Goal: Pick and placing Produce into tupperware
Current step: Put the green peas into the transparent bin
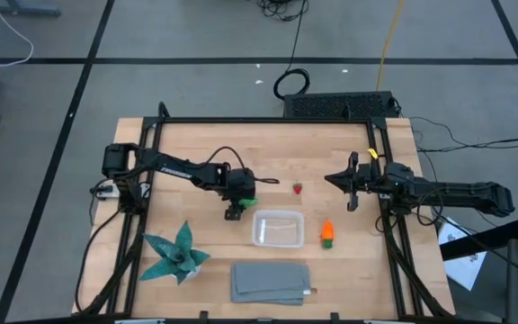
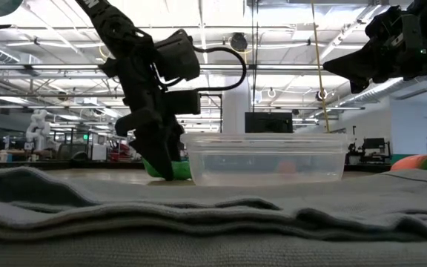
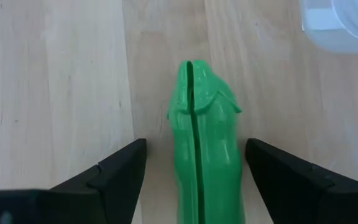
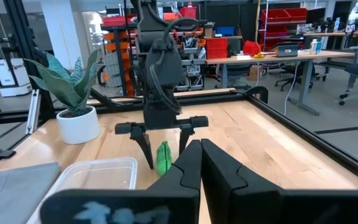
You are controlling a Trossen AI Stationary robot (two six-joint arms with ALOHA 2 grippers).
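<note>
Left gripper (image 1: 234, 212) down at the wooden table (image 1: 196, 148) near its middle, fingers spread wide on either side of the green pod (image 3: 202, 143), which lies flat on the wood; in the left wrist view there is a clear gap between each dark finger (image 3: 115, 180) and the pod, so nothing is grasped yet. The right wrist view shows the same: left gripper (image 4: 162, 144) straddling the pod (image 4: 163, 158), fingertips at table level. Pod sits just beside the clear tupperware (image 1: 278, 227), off its corner toward the left arm; a corner of the container (image 3: 344, 22) shows in the left wrist view. Tupperware looks empty in the high view. Red strawberry piece (image 1: 298, 188) lies on the table beyond the tupperware, between the two grippers, apart from both. Orange carrot piece with green top (image 1: 327, 234) lies just beside the tupperware on the right arm's side. Right gripper (image 1: 352, 183) held up off the table near the right edge, fingers pressed together, holding nothing; right wrist view shows its two fingers (image 4: 185, 165) closed against each other. Teal spiky plant in a white pot (image 1: 176, 254) and grey folded cloth (image 1: 271, 282) sit along the near edge.
</note>
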